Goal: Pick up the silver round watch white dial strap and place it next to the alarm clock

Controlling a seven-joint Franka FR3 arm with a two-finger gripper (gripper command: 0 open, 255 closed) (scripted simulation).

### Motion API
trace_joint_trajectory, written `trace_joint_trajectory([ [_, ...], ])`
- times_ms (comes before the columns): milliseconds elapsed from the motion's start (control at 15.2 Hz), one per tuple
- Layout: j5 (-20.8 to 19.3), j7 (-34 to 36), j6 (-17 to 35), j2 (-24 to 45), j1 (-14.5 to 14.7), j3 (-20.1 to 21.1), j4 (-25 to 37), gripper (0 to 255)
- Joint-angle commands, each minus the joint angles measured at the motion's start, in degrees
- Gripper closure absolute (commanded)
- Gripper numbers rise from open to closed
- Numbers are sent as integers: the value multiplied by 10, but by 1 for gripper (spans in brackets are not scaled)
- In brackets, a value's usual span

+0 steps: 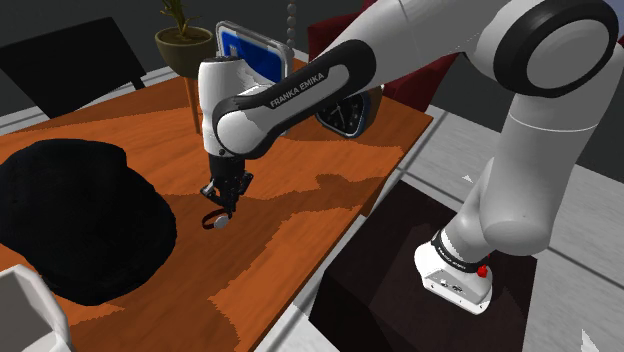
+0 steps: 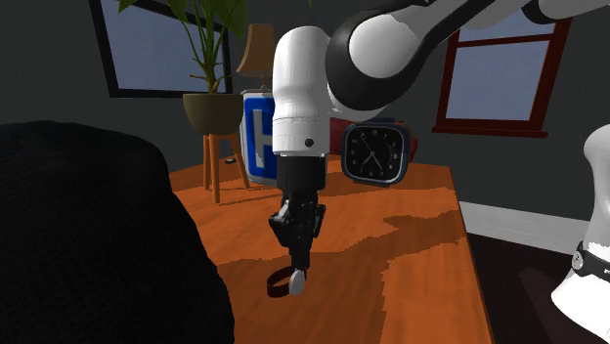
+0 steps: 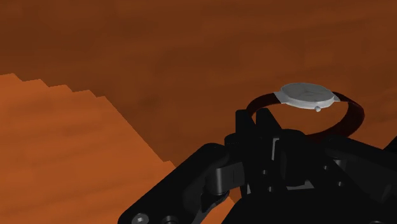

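Silver and round, with a pale dial and a dark reddish strap curved into a loop, one watch (image 2: 285, 283) hangs at the tips of my black end effector (image 2: 298, 264), whose fingers are pressed together on the strap. It sits low over the orange-brown wooden tabletop (image 2: 420, 264); I cannot tell whether it touches. I count one black rounded-square alarm clock with white hands (image 2: 372, 151), standing well apart from the watch at the tabletop's far end, just beside one blue sign with a white letter (image 2: 256, 137). One potted plant on a wooden stand (image 2: 210, 112) stands near the sign, and one large black mound (image 1: 80, 220) lies at the shoulder view's left.
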Motion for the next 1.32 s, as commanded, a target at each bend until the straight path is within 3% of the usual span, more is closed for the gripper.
trace_joint_trajectory([
  [0, 0, 0, 0, 0, 0, 0, 0, 255],
  [1254, 8, 16, -122, -60, -8, 3, 65, 255],
])
